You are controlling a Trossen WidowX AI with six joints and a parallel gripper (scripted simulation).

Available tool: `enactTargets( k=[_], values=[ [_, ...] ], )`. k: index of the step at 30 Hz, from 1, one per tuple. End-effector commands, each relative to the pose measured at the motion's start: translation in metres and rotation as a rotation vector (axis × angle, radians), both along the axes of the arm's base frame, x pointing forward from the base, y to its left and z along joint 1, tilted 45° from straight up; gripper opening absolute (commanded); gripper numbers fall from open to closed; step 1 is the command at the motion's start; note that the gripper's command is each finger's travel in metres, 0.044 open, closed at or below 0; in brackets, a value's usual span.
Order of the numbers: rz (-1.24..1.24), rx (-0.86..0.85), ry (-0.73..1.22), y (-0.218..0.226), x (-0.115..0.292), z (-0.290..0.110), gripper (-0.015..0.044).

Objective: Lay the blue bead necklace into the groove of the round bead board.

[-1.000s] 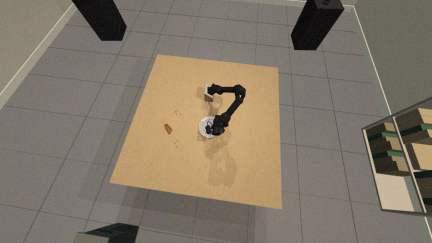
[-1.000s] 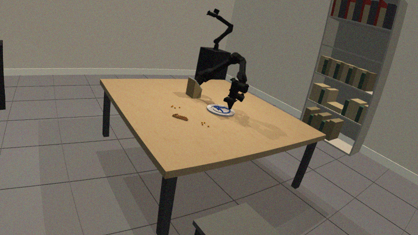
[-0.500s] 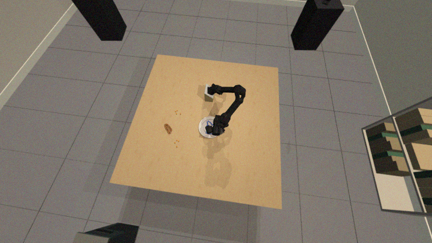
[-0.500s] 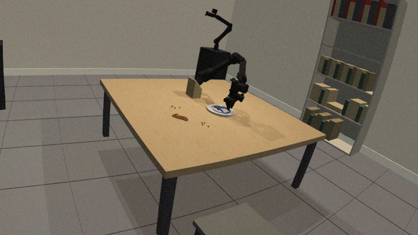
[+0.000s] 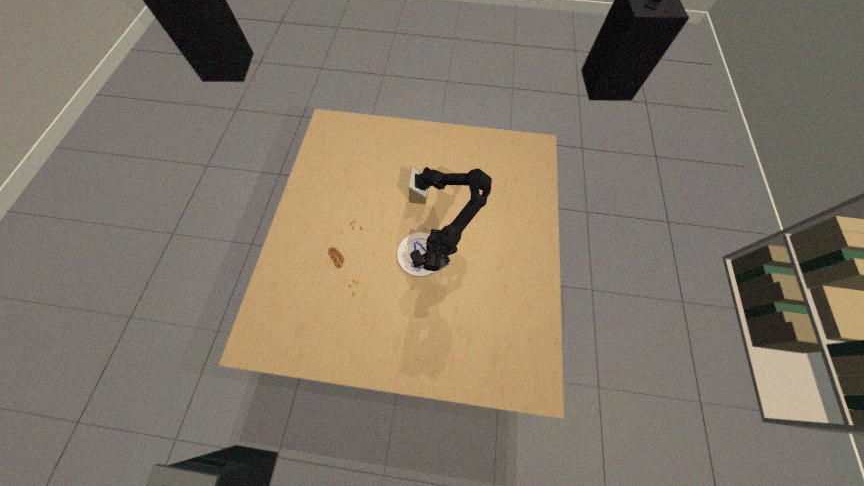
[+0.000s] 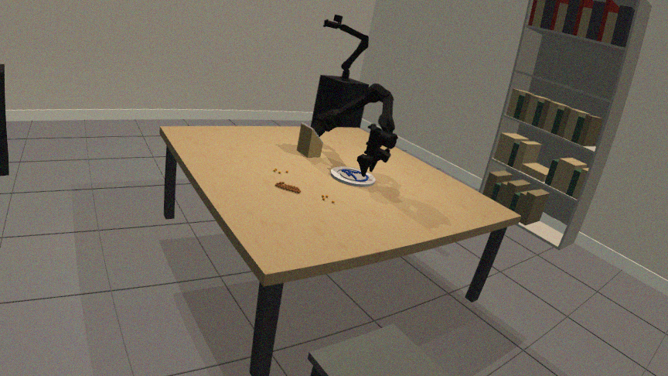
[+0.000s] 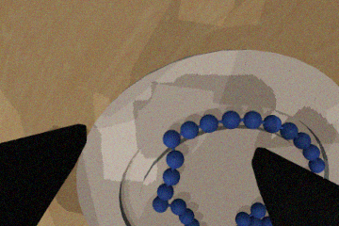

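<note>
Necklace placement looks nearly finished to us. Largest first: we see the wooden table (image 6: 305, 234) carrying everything, with the arm (image 6: 383, 106) bent down over the round bead board (image 6: 339, 175), a pale disc near the table's middle. On that board lies the blue bead necklace (image 7: 210, 123); from the wrist view we see its upper arc following the groove (image 7: 132, 215) fairly well, but the lower part kinks inward into a V and bunches by the right fingertip, so we judge it only partly seated. The gripper (image 7: 169, 200) hangs just above the board, jaws spread wide, nothing between them; the necklace is released. What we think is left: nudge the kinked stretch out into the groove, or accept it. Smaller bits we note: a brown bead strand (image 6: 287, 187) and scattered orange beads (image 6: 327, 198), well apart from the board, untouched.
</note>
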State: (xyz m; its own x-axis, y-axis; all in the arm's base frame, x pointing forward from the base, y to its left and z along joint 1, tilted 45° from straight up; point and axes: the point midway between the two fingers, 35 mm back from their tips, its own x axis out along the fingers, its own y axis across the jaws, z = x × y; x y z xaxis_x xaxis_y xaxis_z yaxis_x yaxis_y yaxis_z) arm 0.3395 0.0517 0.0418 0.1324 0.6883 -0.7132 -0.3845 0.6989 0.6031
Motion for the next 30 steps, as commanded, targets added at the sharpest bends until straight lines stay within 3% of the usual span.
enactTargets(
  k=[1,7,19,30],
  values=[
    [0.001,0.001,-0.003,0.0,0.0,0.001,0.044],
    [0.001,0.001,-0.003,0.0,0.0,0.001,0.044],
    [0.092,-0.018,-0.089,-0.027,-0.013,0.017,0.0125],
    [0.089,-0.019,-0.096,-0.02,-0.009,0.01,0.012]
  ],
)
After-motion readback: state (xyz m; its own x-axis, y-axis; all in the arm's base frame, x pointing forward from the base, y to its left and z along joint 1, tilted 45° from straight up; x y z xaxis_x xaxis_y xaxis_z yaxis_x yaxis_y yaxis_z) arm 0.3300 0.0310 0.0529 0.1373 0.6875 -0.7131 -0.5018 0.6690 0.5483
